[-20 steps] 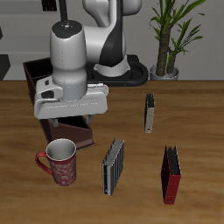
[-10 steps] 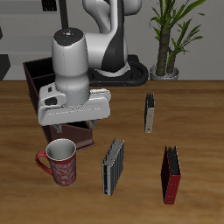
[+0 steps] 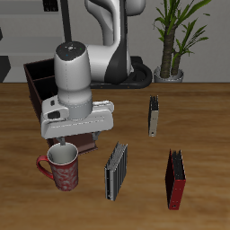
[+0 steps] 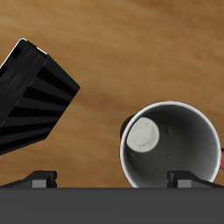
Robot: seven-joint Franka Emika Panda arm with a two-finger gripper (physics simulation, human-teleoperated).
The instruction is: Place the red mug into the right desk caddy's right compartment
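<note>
The jaws (image 3: pixel 65 144) hang spread open just above the red mug (image 3: pixel 61 167), which stands upright on the worktop (image 3: pixel 202 117), its pale inside directly beneath them. The right desk caddy (image 3: pixel 40 79) sits just behind, partly hidden by the arm.

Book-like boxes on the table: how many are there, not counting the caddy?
3. A small dark one stands farthest back, beside the arm. A grey ribbed one stands next to the red mug. A red one stands nearest the table's front edge. The arm could hide more.
</note>
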